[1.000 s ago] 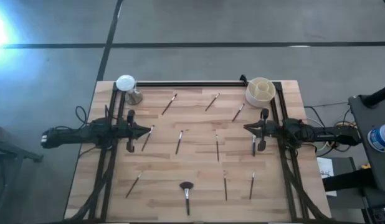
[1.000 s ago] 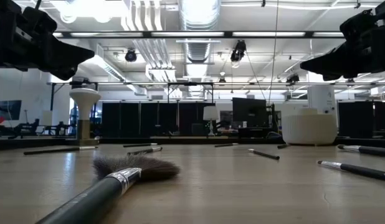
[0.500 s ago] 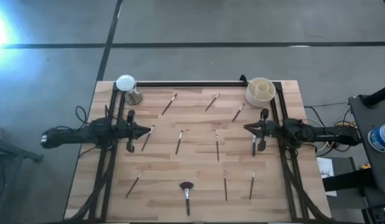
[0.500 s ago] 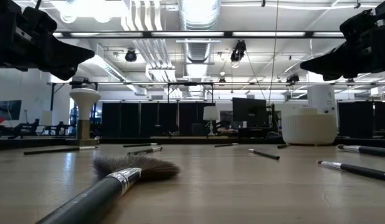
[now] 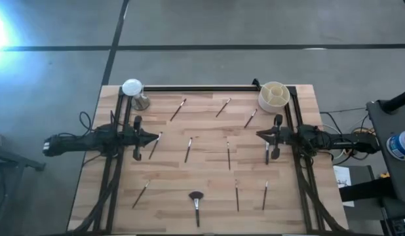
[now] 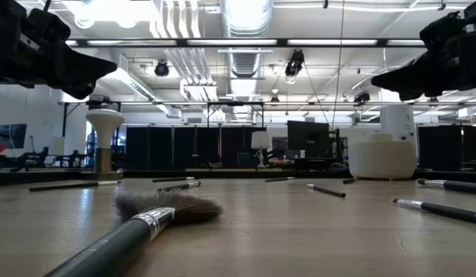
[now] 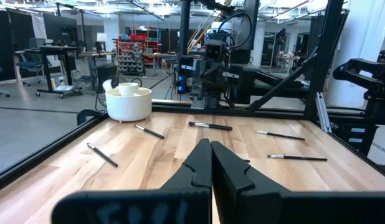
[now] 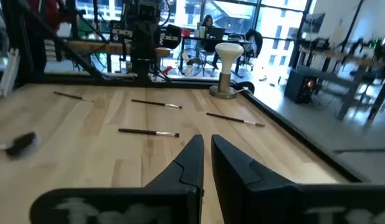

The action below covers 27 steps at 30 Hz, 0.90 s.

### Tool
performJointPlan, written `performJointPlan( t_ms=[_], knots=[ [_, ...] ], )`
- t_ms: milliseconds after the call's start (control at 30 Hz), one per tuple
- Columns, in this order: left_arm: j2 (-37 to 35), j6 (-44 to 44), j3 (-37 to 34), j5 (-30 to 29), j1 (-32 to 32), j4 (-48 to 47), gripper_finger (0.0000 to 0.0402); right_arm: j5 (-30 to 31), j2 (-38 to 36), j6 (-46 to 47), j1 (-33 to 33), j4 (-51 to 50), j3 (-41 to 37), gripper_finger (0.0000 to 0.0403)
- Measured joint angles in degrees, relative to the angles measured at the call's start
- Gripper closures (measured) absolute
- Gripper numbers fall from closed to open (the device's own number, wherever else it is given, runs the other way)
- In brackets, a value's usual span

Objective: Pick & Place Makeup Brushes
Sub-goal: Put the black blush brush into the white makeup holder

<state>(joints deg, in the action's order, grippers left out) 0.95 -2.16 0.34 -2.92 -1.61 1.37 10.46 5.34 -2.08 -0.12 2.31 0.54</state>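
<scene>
1. Makeup brushes [image 5: 189, 149] scattered flat over the wooden table [image 5: 209, 196], none held.
2. Fluffy wide-headed brush [image 5: 196, 203] near the front edge, at mid-width; close to the camera in the low view [image 6: 157, 217].
3. Three thin brushes along the back, between the white mushroom-shaped stand [image 5: 133, 90] in the back left corner and the white divided cup [image 5: 273, 96] in the back right corner.
4. Others through the middle and front rows, well apart from one another.
5. Left gripper [image 5: 154, 137] at the table's left side, raised above the wood, fingers pressed together, nothing between them; tip just beside one thin brush [image 5: 154, 145] in the high view.
6. Right gripper [image 5: 259, 134] at the right side, likewise raised, fingers nearly together with a slim gap, pinching nothing; one thin brush [image 5: 267, 152] just beside it.
</scene>
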Motion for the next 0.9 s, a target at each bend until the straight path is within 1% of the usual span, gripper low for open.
performJointPlan(
  t_ms=[133, 267, 367, 433, 533, 767, 900],
  knots=[
    [0.00, 0.00, 0.00, 0.00, -0.02, 0.00, 0.0401, 0.02, 0.02, 7.19, 0.00, 1.78, -0.02, 0.0376],
    [0.00, 0.01, 0.00, -0.02, 0.00, 0.02, 0.0401, 0.01, 0.01, 10.18, 0.00, 5.78, -0.02, 0.0376],
    [0.00, 1.08, 0.00, -3.39, -0.06, 0.71, 0.0401, 0.04, 0.11, 12.40, -0.05, 10.10, -0.02, 0.0376],
    [0.00, 1.14, 0.00, -4.38, -0.11, 0.95, 0.0401, -0.82, 0.33, 12.99, -0.04, 12.38, 0.02, 0.0376],
    [0.00, 1.21, 0.00, -4.52, -0.11, 1.02, 0.0401, -1.29, 1.64, 17.35, 0.02, 11.08, 0.01, 0.0386],
    [0.00, 0.04, 0.00, -4.46, -0.11, 1.27, 0.0401, 8.56, 10.13, 24.87, 0.02, 10.29, -0.01, 0.0394],
    [0.00, -3.08, 0.00, -4.35, -0.11, 1.55, 0.0401, 11.63, 15.37, 28.46, 0.01, 9.67, 0.35, 0.0394]
  ],
)
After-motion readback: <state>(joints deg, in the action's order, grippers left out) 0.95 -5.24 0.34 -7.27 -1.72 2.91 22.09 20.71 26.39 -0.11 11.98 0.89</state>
